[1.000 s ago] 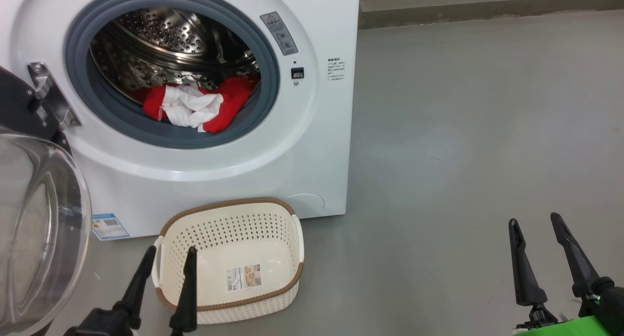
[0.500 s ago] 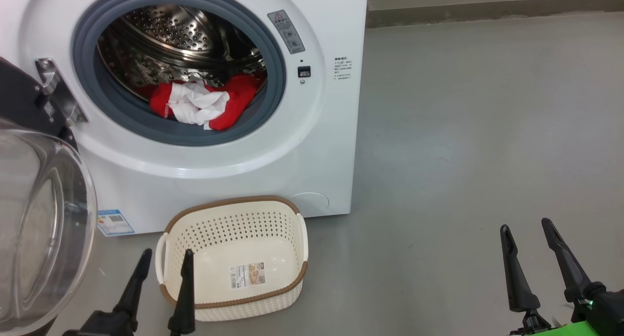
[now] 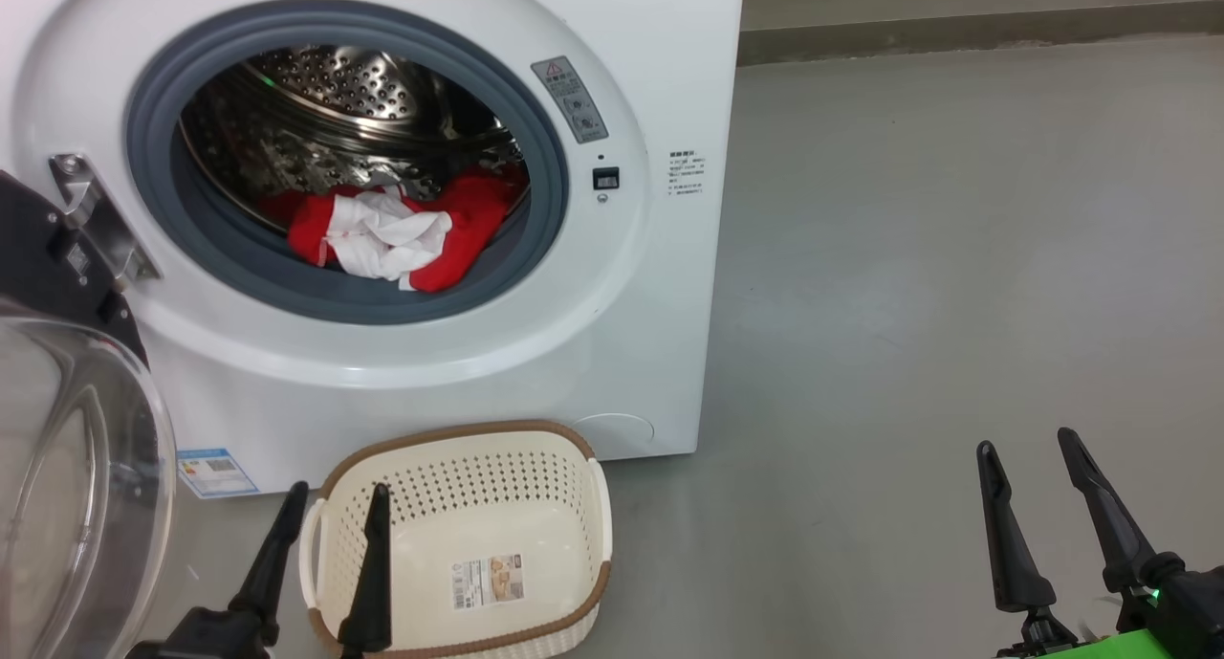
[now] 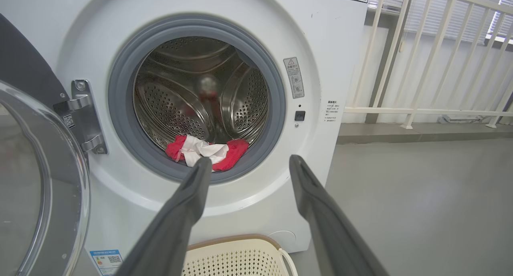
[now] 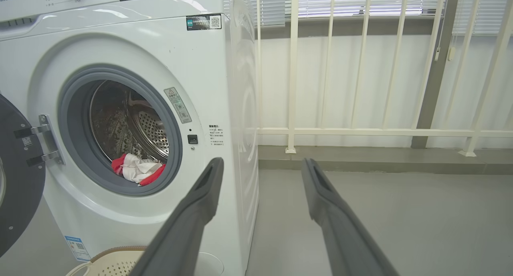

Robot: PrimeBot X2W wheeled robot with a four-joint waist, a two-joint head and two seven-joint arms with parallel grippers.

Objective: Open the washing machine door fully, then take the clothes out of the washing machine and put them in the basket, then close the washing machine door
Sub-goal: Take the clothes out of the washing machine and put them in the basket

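Soft red-and-white clothes (image 4: 202, 151) lie ahead of the wide-open, empty left gripper (image 4: 249, 162) — heap apparently crosswise — nearer it than the equally wide right gripper (image 3: 1025, 444).

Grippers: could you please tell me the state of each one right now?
Left gripper: open, holding nothing.
Right gripper: open, holding nothing.

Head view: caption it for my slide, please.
Door open, red-and-white clothes in drum, empty basket in front, left gripper and right gripper open.
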